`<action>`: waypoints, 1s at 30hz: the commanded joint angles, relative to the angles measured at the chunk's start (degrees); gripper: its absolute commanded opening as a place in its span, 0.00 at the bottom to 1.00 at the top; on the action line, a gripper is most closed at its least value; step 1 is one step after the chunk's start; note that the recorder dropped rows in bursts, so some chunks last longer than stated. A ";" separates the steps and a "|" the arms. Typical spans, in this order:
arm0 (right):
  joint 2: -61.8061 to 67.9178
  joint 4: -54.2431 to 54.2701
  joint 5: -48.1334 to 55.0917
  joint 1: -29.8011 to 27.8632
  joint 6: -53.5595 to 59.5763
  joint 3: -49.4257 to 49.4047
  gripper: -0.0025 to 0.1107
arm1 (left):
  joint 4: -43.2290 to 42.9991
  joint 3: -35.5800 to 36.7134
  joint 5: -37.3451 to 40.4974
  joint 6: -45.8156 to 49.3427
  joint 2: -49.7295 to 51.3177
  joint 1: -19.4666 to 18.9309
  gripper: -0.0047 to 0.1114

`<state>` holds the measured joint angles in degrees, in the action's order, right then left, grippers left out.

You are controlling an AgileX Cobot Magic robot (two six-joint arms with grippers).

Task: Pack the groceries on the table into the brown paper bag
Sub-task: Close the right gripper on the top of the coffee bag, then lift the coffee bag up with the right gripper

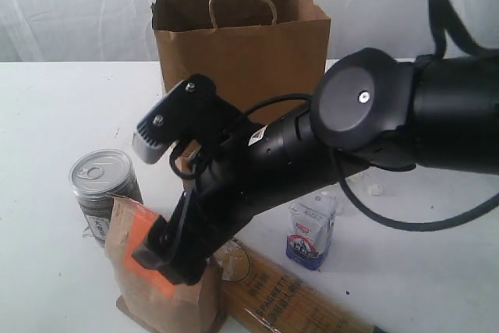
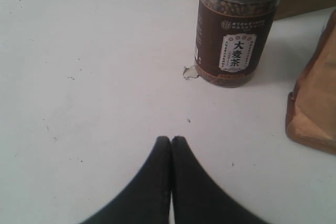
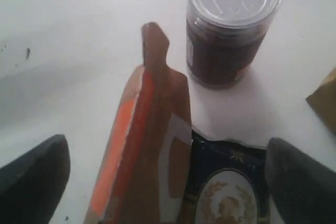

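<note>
The brown paper bag (image 1: 242,44) stands upright at the back of the table (image 1: 47,115). In front of it my right gripper (image 1: 175,263) hangs open over the top of the brown pouch with the orange label (image 1: 144,286). In the right wrist view the pouch (image 3: 147,140) rises between the wide-apart fingers (image 3: 37,177) without touching either. The silver-topped can (image 1: 101,185) stands just left of the pouch. The spaghetti packet (image 1: 296,302) lies beside the pouch, with the white-blue carton (image 1: 312,232) behind it. My left gripper (image 2: 171,141) is shut and empty, low over the table short of the can (image 2: 236,30).
My right arm (image 1: 390,122) crosses the middle of the exterior view and hides much of the table behind it. A small white scrap (image 2: 190,72) lies at the can's foot. The pouch's edge (image 2: 315,103) shows right of the can in the left wrist view.
</note>
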<state>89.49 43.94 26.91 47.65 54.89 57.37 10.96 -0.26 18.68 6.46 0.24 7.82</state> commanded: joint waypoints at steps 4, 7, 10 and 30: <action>4.67 -5.85 -0.38 3.40 3.39 0.16 0.84 | 0.51 0.26 0.36 -0.44 -0.24 0.25 0.04; 6.34 -7.83 -0.73 3.92 3.39 0.16 0.84 | 0.51 0.26 0.36 -0.44 -0.24 0.25 0.04; 7.23 -7.83 -1.85 3.92 1.70 0.16 0.84 | 0.51 0.26 0.36 -0.44 -0.24 0.25 0.04; 9.97 -8.24 -2.83 3.92 -0.33 0.16 0.63 | 0.51 0.26 0.36 -0.44 -0.24 0.25 0.04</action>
<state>98.56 36.76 23.61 51.50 54.98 57.61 10.96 -0.26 18.68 6.46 0.24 7.82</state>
